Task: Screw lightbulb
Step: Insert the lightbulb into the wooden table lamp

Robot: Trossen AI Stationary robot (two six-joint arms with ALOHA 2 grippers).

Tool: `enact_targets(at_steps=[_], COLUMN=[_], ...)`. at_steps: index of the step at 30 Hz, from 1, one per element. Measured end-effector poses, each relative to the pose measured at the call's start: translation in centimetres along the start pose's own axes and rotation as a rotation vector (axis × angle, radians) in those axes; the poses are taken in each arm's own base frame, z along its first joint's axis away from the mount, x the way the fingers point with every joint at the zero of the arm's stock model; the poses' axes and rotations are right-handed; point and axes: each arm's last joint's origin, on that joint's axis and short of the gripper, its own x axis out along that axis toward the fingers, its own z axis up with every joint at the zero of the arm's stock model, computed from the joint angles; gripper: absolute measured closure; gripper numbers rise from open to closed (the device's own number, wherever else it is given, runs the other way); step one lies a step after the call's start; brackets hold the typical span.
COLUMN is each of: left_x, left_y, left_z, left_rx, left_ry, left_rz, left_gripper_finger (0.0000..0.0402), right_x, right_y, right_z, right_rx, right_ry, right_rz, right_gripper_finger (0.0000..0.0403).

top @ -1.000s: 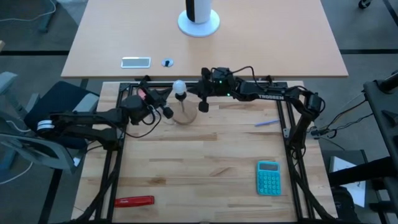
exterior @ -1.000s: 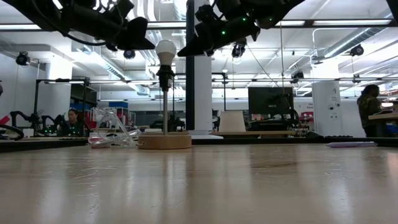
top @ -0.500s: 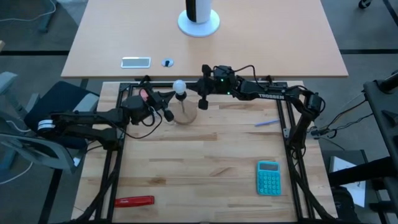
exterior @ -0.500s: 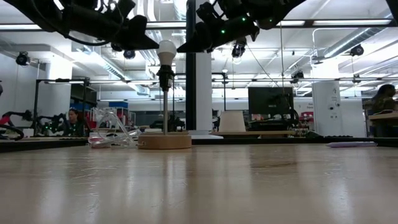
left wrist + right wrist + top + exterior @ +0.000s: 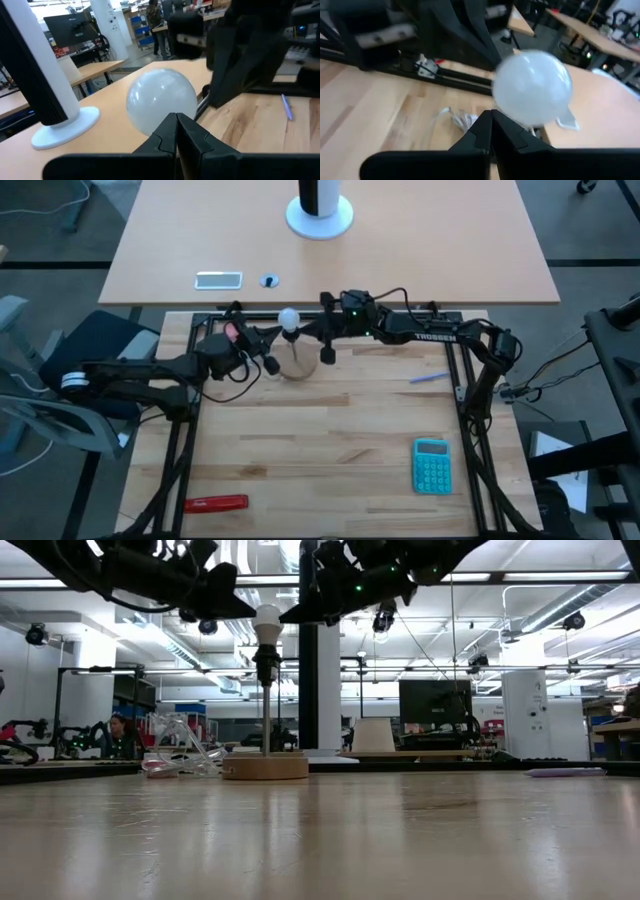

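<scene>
1. The lightbulb sits on top of a thin black stand, near the far edge of the wooden counter
2. The stand rises from a round wooden base that rests on the counter
3. The left tool is just beside the lightbulb, on its left side, with its two fingers pressed together and nothing in them
4. The right tool is just beside the lightbulb on the other side, its fingers together too, holding nothing
5. Both tools touch the lightbulb
6. A clear coiled cord lies near the base
7. A teal calculator lies well apart, near the right front of the counter
8. A red thing lies at the left front
9. A big white cylinder stands on the other counter behind
</scene>
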Motion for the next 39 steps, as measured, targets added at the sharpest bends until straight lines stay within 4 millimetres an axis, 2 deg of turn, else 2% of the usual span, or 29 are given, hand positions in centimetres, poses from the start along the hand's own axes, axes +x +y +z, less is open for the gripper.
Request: enact_targets(at_steps=[7, 13, 23, 34, 39], left_x=[-0.6, -0.4, 0.4, 0.3, 0.0], left_y=[-0.1, 0.1, 0.2, 0.2, 0.2], left_z=[0.4, 0.2, -0.5, -0.4, -0.4], left_rx=[0.002, 0.051, 0.07, 0.037, 0.024], left_ry=[-0.017, 0.002, 0.034, 0.033, 0.04], left_rz=[-0.021, 0.019, 0.037, 0.032, 0.025], left_gripper_finger=[0.0401, 0.0401, 0.0401, 0.0401, 0.0401], right_x=[-0.2, -0.3, 0.1, 0.0, -0.1], right_y=[-0.8, -1.7, -1.6, -1.1, -1.4], right_z=[-0.6, -0.8, -0.9, -0.9, -1.0], right_rx=[0.013, 0.018, 0.016, 0.042, 0.034], right_ry=[0.077, 0.057, 0.023, 0.043, 0.076], right_rz=[-0.127, -0.152, -0.111, -0.062, -0.145], right_gripper_finger=[0.0401, 0.0401, 0.0401, 0.0401, 0.0401])
